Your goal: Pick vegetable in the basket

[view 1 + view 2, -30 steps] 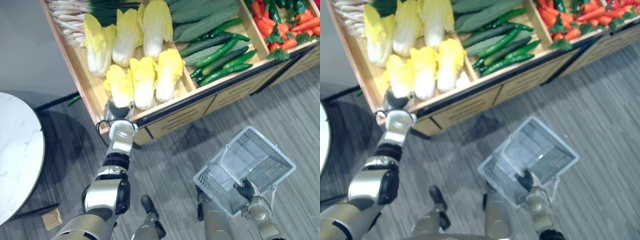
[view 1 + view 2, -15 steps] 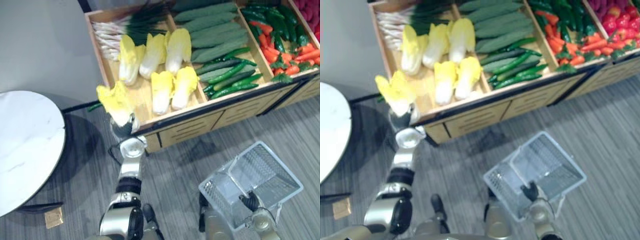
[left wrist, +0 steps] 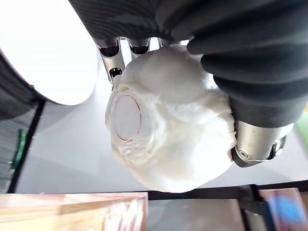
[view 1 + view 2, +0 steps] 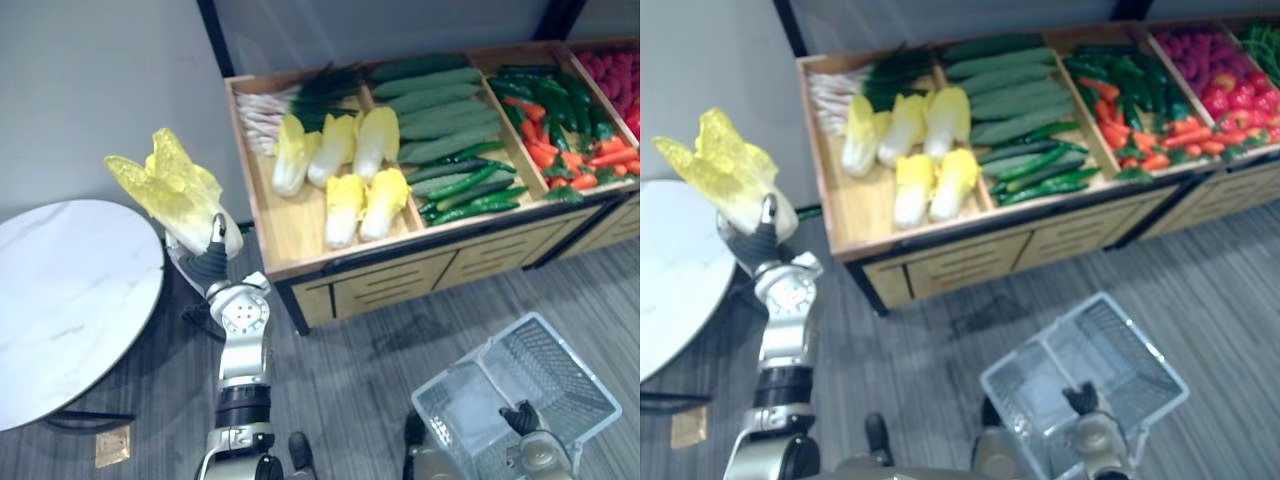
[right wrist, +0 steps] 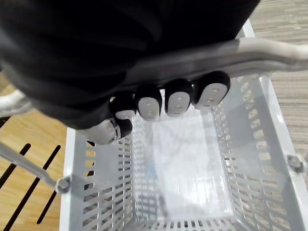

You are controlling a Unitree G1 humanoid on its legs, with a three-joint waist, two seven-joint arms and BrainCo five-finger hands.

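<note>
My left hand point(image 4: 212, 266) is shut on a yellow napa cabbage point(image 4: 172, 190), held upright in the air left of the wooden produce stand point(image 4: 285, 215). Up close, the fingers point(image 3: 111, 53) and thumb wrap the cabbage's white stem end point(image 3: 168, 122). My right hand point(image 4: 520, 417) is shut on the handle point(image 5: 260, 48) of a white mesh basket point(image 4: 560, 385), which hangs low at the front right. The basket's inside point(image 5: 185, 163) holds nothing.
The stand holds more cabbages point(image 4: 345, 165), scallions point(image 4: 265, 100), cucumbers point(image 4: 445, 105), and carrots and peppers point(image 4: 560, 150). A round white marble table point(image 4: 60, 305) stands at the left, near the held cabbage. Grey plank floor point(image 4: 370, 350) lies between stand and basket.
The view has pulled back and the stand looks farther away. My left hand has lifted the cabbage out of the stand and carried it up and left, above the stand's edge.
</note>
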